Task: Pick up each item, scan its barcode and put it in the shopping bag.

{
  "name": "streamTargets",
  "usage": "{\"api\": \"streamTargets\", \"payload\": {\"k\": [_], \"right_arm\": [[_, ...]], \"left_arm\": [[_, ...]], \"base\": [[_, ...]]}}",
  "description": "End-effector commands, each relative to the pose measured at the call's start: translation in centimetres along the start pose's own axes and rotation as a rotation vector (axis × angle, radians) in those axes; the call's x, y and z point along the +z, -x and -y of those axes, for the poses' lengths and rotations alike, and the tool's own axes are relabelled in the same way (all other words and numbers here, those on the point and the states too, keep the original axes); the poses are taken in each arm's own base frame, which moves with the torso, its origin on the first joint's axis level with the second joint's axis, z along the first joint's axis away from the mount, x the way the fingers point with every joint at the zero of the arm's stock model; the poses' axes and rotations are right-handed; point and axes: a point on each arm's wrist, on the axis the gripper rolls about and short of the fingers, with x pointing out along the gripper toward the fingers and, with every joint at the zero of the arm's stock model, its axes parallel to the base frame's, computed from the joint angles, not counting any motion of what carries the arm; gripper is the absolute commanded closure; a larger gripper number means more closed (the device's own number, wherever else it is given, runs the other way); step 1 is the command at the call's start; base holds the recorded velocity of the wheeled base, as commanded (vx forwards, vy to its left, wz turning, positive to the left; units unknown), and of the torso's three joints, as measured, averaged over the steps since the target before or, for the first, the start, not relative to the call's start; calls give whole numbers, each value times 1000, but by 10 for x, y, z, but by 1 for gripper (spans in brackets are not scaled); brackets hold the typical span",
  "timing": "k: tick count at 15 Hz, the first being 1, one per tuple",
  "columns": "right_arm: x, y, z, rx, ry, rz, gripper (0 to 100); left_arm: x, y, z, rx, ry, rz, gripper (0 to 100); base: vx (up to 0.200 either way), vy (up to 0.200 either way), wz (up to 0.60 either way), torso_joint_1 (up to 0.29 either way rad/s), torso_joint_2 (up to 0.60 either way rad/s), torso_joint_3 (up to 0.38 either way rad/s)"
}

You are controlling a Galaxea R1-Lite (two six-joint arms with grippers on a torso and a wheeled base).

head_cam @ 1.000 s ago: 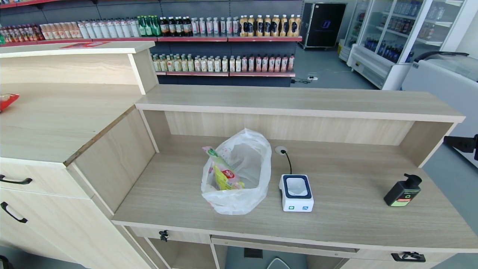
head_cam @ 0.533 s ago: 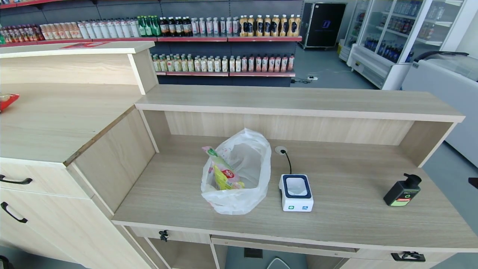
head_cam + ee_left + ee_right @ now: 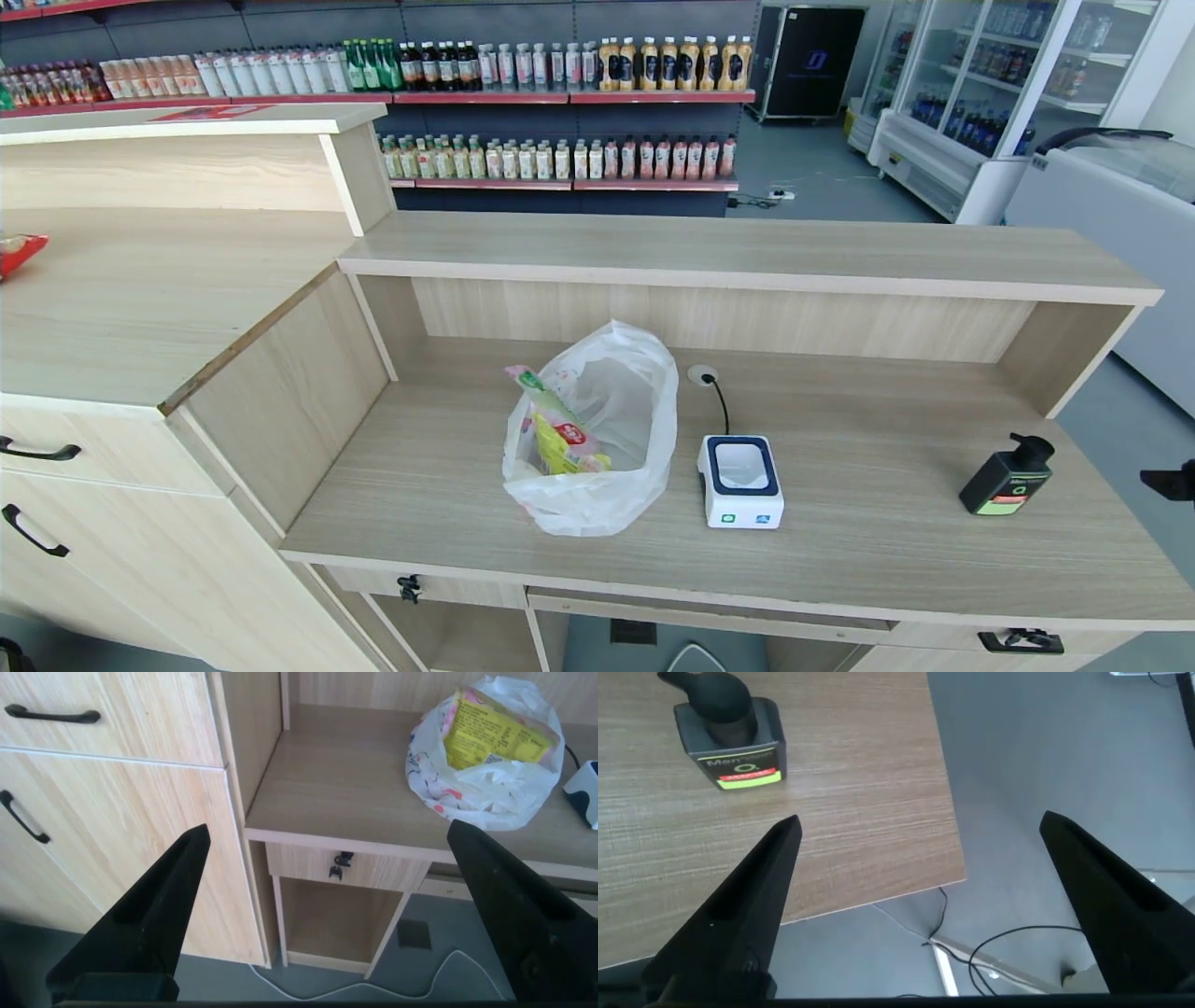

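White shopping bag (image 3: pixel 607 504), black pump bottle (image 3: pixel 1005 483)

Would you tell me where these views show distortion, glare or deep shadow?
Head view: the display fridge leans outward; the scanner window reflects pale light. Left wrist view: the left gripper is a dark silhouette. Right wrist view: so is the right gripper.

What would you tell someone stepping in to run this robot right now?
Left gripper: fingers open, empty, low in front of the left end of the light wooden counter.
Right gripper: fingers open, empty, off the counter's right edge, near the black pump bottle with a green label.
Done: a yellow-green snack packet stands in the white plastic shopping bag, which sits beside the white barcode scanner.
Left: the pump bottle stands on the counter, not yet bagged; whether it has been scanned cannot be told.
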Motion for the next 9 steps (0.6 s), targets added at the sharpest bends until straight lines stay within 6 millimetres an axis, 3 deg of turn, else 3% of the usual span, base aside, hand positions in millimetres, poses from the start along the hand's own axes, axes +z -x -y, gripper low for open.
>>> {"api": "streamTargets", "payload": {"k": [1, 9], "right_arm": [[-12, -13, 4, 3, -16, -49, 0], [-23, -45, 7, 36, -27, -41, 0]], "left_arm": [[0, 0, 0, -1, 1, 0, 0], [0, 0, 0, 1, 1, 0, 0]], "base": [[0, 0, 0, 0, 0, 0], [0, 0, 0, 0, 0, 0]]}}
